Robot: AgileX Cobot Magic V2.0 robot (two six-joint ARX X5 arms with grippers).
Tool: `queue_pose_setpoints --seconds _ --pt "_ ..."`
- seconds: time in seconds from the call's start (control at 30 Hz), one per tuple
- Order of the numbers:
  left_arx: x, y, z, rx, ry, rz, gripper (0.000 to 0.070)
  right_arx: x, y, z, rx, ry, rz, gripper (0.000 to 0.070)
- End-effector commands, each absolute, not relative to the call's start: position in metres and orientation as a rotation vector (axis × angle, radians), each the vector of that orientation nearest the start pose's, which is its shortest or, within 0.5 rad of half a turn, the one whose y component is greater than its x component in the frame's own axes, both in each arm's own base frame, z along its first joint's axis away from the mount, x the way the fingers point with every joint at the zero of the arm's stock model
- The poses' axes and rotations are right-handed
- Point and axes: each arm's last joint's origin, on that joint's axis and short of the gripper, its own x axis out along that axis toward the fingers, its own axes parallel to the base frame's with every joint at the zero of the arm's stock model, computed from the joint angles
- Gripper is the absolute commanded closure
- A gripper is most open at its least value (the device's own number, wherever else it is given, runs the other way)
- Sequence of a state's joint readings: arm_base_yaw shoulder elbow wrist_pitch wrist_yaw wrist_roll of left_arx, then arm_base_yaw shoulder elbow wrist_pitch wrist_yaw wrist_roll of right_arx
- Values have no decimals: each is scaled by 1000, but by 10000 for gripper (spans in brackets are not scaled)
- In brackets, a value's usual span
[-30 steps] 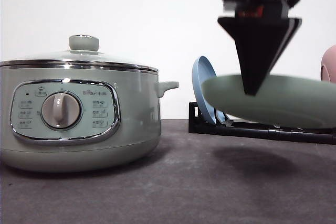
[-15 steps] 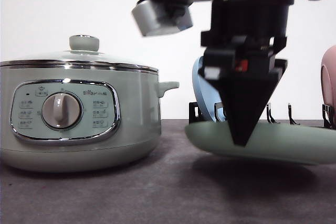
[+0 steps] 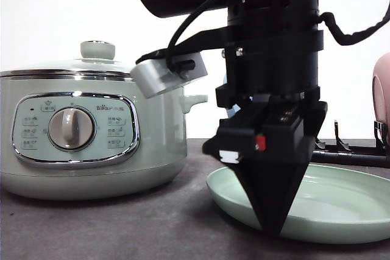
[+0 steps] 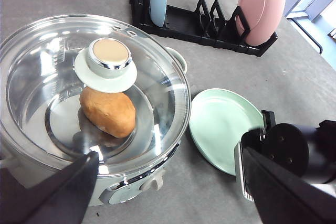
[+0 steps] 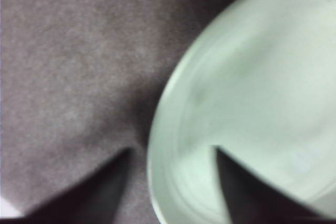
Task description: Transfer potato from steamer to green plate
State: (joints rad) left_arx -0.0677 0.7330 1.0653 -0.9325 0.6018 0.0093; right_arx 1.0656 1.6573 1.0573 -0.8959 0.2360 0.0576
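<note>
The right pincer (image 3: 272,226) is pointing straight down at the lower centre of the front view, its tip meeting the near-left rim of the green plate (image 3: 341,202), which is lying flat on the desk (image 3: 122,226). In the right wrist view its two dark fingers (image 5: 113,182) are sitting apart, straddling the plate's rim — one over the desk, one over the plate's inside. The left pincer (image 4: 168,192) is hovering wide apart in front of the steamer (image 4: 47,103), holding nothing. The potato (image 4: 107,111) is lying inside the steamer — under the shut glass lid (image 4: 157,98).
</note>
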Motion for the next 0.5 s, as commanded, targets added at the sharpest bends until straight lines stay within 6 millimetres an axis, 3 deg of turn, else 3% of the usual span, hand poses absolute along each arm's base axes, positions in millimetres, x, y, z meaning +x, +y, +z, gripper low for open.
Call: queue_pose_setpoints --seconds 0.0,0.2,0.47 --pt "110 -24 373 -140 555 -661 144 143 251 180 -875 1235 622 273" --pt "110 -24 373 -140 554 -661 144 143 251 190 -852 1206 633 273" --pt "110 -24 373 -140 554 -661 144 140 244 241 -742 1059 691 274"
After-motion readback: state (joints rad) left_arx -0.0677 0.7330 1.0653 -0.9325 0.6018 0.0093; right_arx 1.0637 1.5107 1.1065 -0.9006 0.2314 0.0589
